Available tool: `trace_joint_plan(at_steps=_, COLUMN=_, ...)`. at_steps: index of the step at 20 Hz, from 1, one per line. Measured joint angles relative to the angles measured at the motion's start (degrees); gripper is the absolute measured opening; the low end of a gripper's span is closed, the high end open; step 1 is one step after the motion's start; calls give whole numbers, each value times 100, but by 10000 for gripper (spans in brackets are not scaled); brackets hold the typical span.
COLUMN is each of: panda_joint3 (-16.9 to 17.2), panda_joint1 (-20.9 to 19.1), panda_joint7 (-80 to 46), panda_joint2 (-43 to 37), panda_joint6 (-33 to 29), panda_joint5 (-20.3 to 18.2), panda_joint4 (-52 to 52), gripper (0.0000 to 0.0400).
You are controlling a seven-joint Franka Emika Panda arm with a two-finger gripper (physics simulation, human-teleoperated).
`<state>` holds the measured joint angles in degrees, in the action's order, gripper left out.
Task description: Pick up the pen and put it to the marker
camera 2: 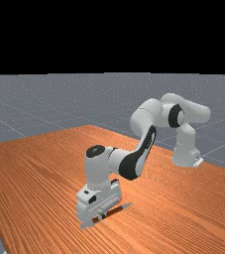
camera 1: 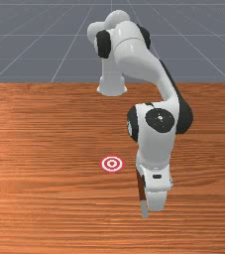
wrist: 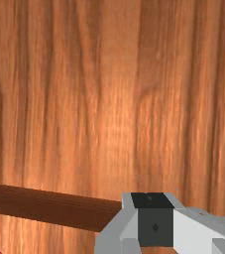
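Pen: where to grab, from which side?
I'd grip the pen near the middle of its brown shaft, from above, closing across its width. It's long, slim and straight, running more lengthwise than upright in the far view, so mid-shaft should balance best and keep the grey end free.

The worktop (camera 1: 44, 134) is orange-brown wood, streaked with darker grain. Flat on it lies the round marker (camera 1: 112, 163), ringed in red and white.

The table (camera 1: 44, 213) looks like grained wood, softly glossy; the arm (camera 2: 98, 171), smooth, glossy plastic; the pen's (wrist: 49, 206) brown barrel, matt.
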<state>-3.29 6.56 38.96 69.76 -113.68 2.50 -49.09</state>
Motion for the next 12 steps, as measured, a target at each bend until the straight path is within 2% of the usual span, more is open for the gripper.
trace_joint_plan(at_steps=4, panda_joint3=30, panda_joint1=-246, panda_joint7=221, panda_joint2=-157, panda_joint6=-124, panda_joint5=-3, panda_joint4=-270, gripper=0)
trace_joint_plan(at_steps=5, panda_joint3=152, panda_joint1=-209, panda_joint7=-66, panda_joint2=-153, panda_joint6=-99, panda_joint5=36, panda_joint4=-252, gripper=0)
trace_joint_plan(at_steps=8, panda_joint3=88, panda_joint1=-298, panda_joint7=23, panda_joint2=-271, panda_joint6=-243, panda_joint5=-35, panda_joint4=-463, gripper=0)
trace_joint_plan(at_steps=12, panda_joint3=125, panda_joint1=-84, panda_joint7=-635, panda_joint2=-77, panda_joint6=-19, panda_joint5=-123, panda_joint4=-68, gripper=0)
